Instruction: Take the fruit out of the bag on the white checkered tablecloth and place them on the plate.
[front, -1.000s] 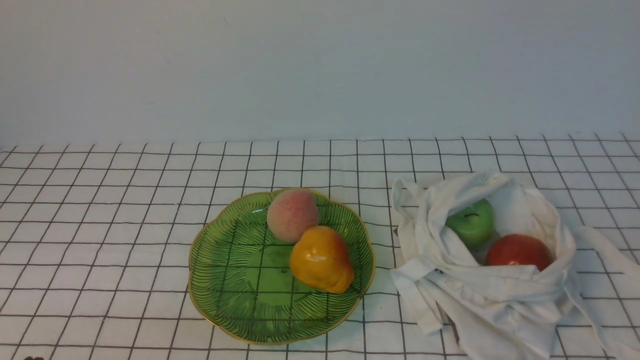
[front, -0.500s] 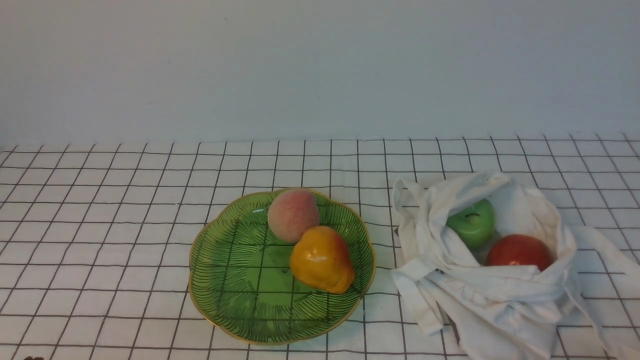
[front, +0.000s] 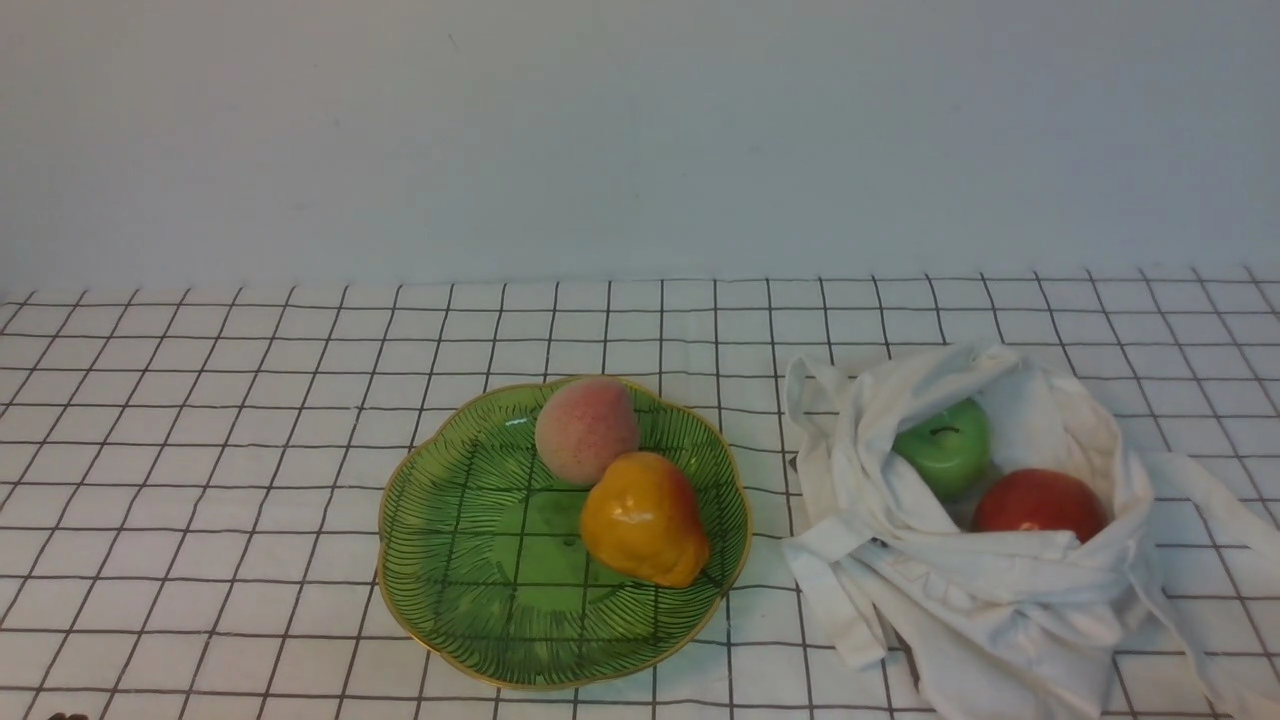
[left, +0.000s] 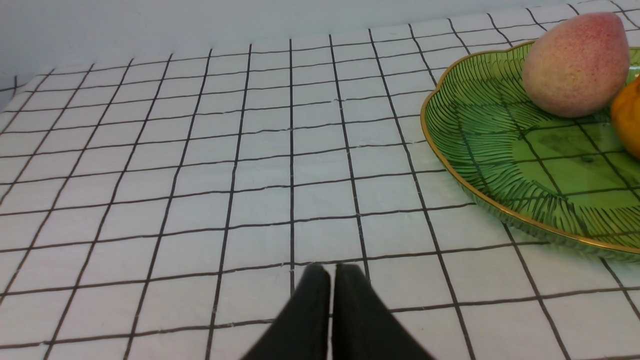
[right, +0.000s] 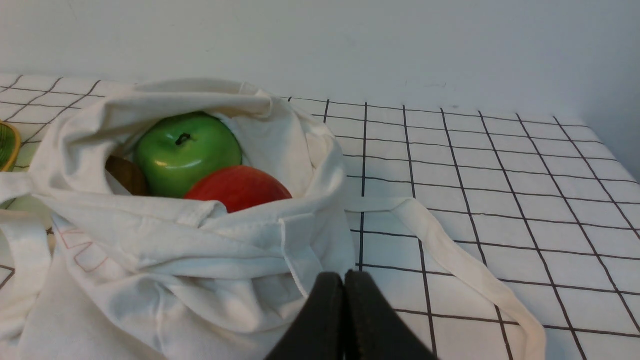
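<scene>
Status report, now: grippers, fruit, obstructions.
Left gripper and right gripper shut, empty. Glossy green apple and red round fruit in white cloth bag. Bag mouth open, nothing blocking.

The plate (front: 440, 520), bearing the peach (front: 586, 430), lies left of the bag (front: 1000, 600) holding the apple (front: 945, 445).

The plate (front: 440, 560) looked glossy, glazed, with a gilt rim. The peach (front: 586, 430) was matt and speckled; the green apple (right: 187, 152) and red fruit (right: 239, 189) shone smooth. The bag (right: 165, 260) was soft creased cloth.
</scene>
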